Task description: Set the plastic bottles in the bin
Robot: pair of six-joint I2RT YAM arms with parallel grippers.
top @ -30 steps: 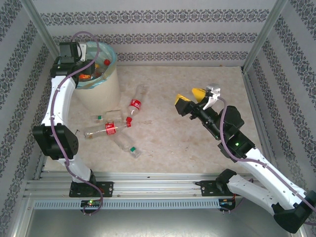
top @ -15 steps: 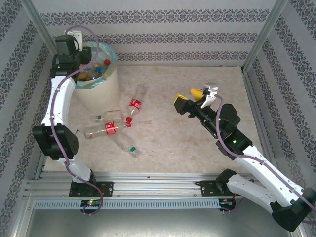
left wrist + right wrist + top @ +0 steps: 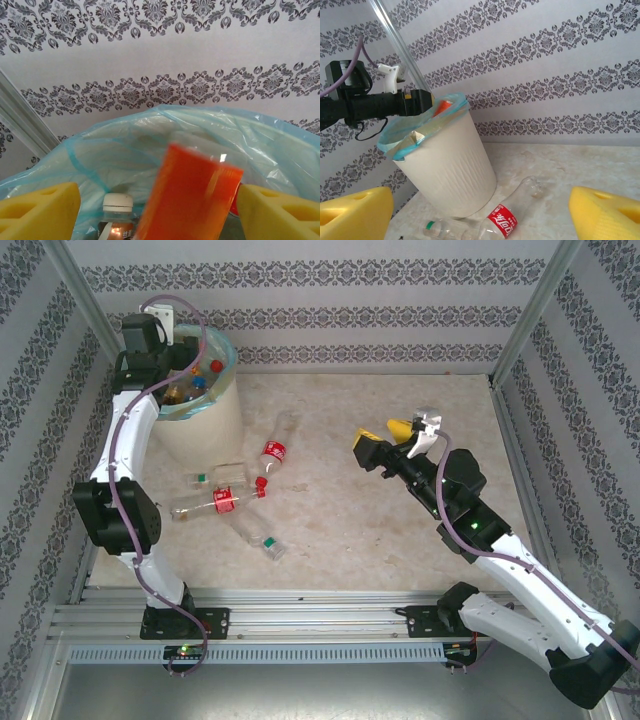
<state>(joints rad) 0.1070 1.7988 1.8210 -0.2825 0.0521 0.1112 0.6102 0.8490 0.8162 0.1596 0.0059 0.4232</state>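
**Orange-label bottle at bin mouth, left jaws spread**

Down the left wrist view: yellow pads [image 3: 37, 210] wide apart, so left jaws spread. Blurred orange-label bottle [image 3: 190, 195] between them, clear of the left pad and close against the right one; can't tell if touching. Below it, blue-green bag liner [image 3: 150, 135] and a white-capped bottle [image 3: 117, 202] inside.

From the top: round cream bin [image 3: 205, 430] at far left of the surface [image 3: 400, 530], with red and blue caps inside. Count four clear bottles [image 3: 225, 500] lying on their sides just beside the bin, two with red labels.

Right jaws spread, pinching nothing, over right-centre of surface, well apart from those bottles.
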